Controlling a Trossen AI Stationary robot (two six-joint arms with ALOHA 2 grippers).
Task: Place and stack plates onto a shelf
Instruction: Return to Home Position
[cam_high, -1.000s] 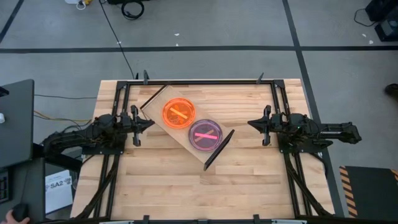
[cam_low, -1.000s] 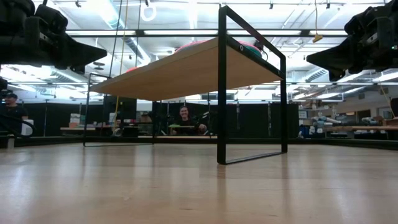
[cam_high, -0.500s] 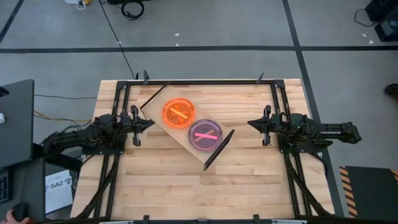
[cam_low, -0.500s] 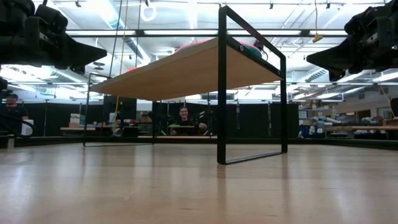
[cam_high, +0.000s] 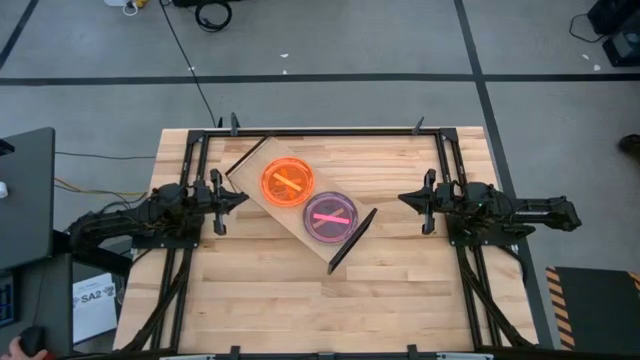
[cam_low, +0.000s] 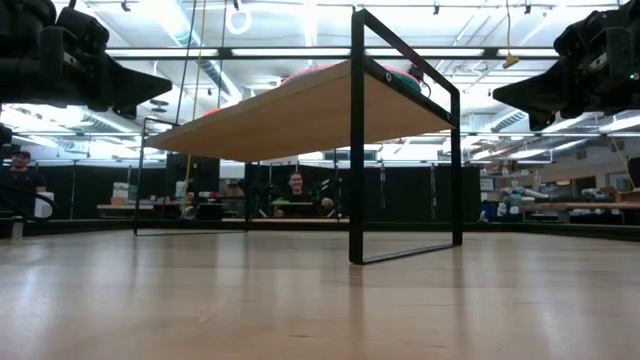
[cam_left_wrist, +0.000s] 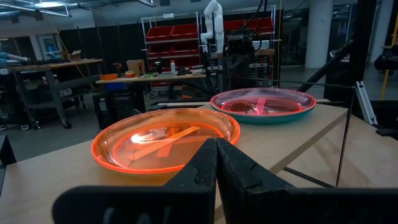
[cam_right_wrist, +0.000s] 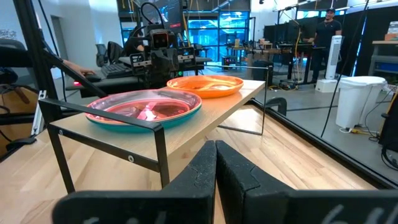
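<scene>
The shelf (cam_high: 300, 212) is a light-wood board with dark end frames, standing slantwise on the table's middle. Two plates rest on it: an orange one (cam_high: 288, 182) toward its far-left end and a pink one (cam_high: 330, 213) toward its near-right end, the pink one lying on a cyan plate (cam_left_wrist: 264, 115). My left gripper (cam_high: 243, 198) hovers shut off the shelf's left side, level with the board (cam_left_wrist: 216, 149). My right gripper (cam_high: 401, 199) hovers shut off the shelf's right side (cam_right_wrist: 215, 152). Neither touches anything.
Dark metal rails (cam_high: 320, 131) frame the slatted tabletop (cam_high: 300, 310). Bare wood lies on the near side of the shelf. In the room beyond the table, a person (cam_low: 296, 190) sits behind it, and another (cam_right_wrist: 328, 25) stands farther off.
</scene>
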